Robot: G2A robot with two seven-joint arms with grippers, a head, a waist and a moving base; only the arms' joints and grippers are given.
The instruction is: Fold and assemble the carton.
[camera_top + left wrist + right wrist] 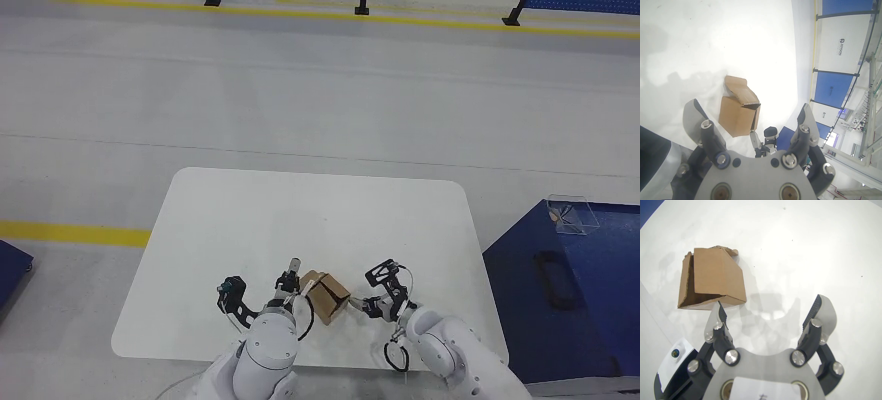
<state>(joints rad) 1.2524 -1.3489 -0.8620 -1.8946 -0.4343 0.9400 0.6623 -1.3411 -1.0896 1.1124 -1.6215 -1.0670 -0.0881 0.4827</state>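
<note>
Progress looks partial, by my reading: the carton [326, 293] already stands up as a small box shape instead of lying flat, but it is not closed. It sits on the near part of the white table [300, 210], close to the near edge, between the two arms. In the right wrist view one end gapes, with a side panel hanging ajar and the dark inside showing behind it. In the left wrist view a flap on the far end sticks out, bent and curled, and a dark slit remains at the top corner. Those flaps are left to be folded in and tucked, and the walls need squaring.

Plain brown corrugated cardboard makes up the carton, matte, with fluted raw edges and a ragged, torn-looking corner. Its panels are flat and stiff, its creases soft. The table top is smooth with rounded corners.

Left gripper [749, 106] hovers above the carton with fingers spread wide, holding nothing. Right gripper [768, 300] sits just right of the carton, fingers also spread wide; one ribbed fingertip [720, 308] reaches the carton's lower edge, though contact is uncertain.
</note>
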